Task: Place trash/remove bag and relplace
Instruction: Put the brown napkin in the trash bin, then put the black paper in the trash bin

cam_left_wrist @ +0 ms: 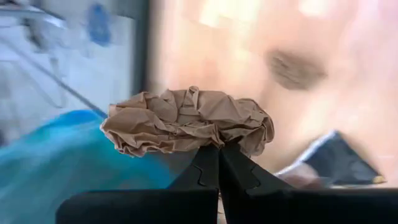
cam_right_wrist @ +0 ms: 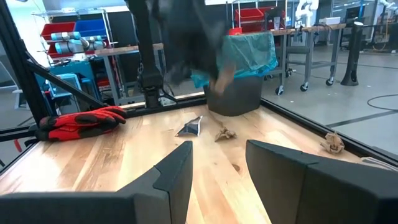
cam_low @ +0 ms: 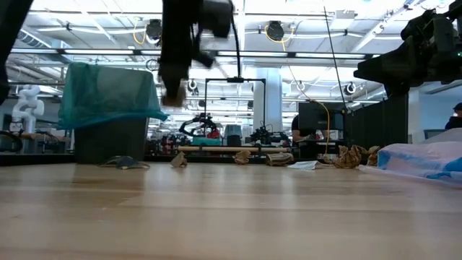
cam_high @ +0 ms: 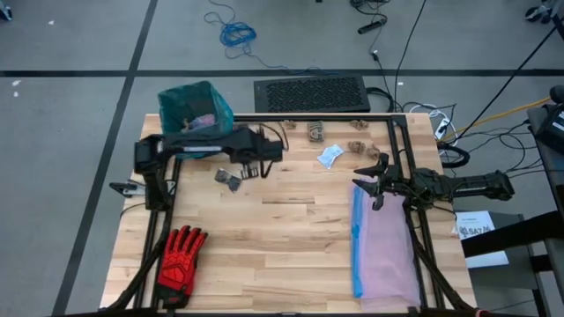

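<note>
Left claw [cam_left_wrist: 219, 163] pinched tight on crumpled tan paper lump [cam_left_wrist: 186, 121] — I see it held above table [cam_high: 291, 246], near bin with teal-green bag [cam_high: 196, 107]. More lumps [cam_high: 315, 130] and pale blue scrap [cam_high: 330, 156] along far edge. Right claw [cam_high: 374, 182] spread, empty, hovering over lilac bag [cam_high: 386, 251].

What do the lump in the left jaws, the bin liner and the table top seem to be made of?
Paper lump: tan-brown kraft-type paper, matte, by its sharp crumpled creases; the left gripper is shut on it. Bin liner: thin teal-green plastic film, translucent and draped over the bin rim. Table top: pale wood, likely butcher block, with visible plank joints and a low-sheen finish.
</note>
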Available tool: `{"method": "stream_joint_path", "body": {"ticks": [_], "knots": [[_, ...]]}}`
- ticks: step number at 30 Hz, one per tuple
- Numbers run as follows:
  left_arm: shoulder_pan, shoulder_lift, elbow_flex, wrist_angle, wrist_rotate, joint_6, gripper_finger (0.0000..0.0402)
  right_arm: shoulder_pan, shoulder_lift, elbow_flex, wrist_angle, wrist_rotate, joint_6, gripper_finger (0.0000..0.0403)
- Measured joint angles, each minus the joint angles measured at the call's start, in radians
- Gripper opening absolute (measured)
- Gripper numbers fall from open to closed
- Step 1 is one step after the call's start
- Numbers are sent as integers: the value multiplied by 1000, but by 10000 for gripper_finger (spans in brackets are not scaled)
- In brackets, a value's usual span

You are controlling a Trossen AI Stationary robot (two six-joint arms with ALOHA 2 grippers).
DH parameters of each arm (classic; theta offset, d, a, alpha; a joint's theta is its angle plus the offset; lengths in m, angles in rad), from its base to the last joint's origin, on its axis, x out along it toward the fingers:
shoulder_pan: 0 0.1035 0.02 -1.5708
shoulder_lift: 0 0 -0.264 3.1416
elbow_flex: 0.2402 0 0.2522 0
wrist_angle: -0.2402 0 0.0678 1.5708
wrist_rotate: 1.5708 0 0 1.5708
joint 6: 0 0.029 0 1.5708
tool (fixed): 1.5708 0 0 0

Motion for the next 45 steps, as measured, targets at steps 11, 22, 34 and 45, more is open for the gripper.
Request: {"method": "stream_joint_path", "body": {"ticks": [11, 22, 34, 45], "knots": [[204, -209, 299, -193, -173, -89, 1, 0, 0, 0, 0, 0, 0, 144], [501, -204, 237, -220, -48, 22, 25, 0, 0, 0, 0, 0, 1, 144], [523, -194, 195, -218, -138, 58, 191, 0, 0, 0, -5, 0, 8, 144], [357, -205, 195, -218, -96, 26, 158, 0, 0, 0, -3, 0, 7, 144]]}}
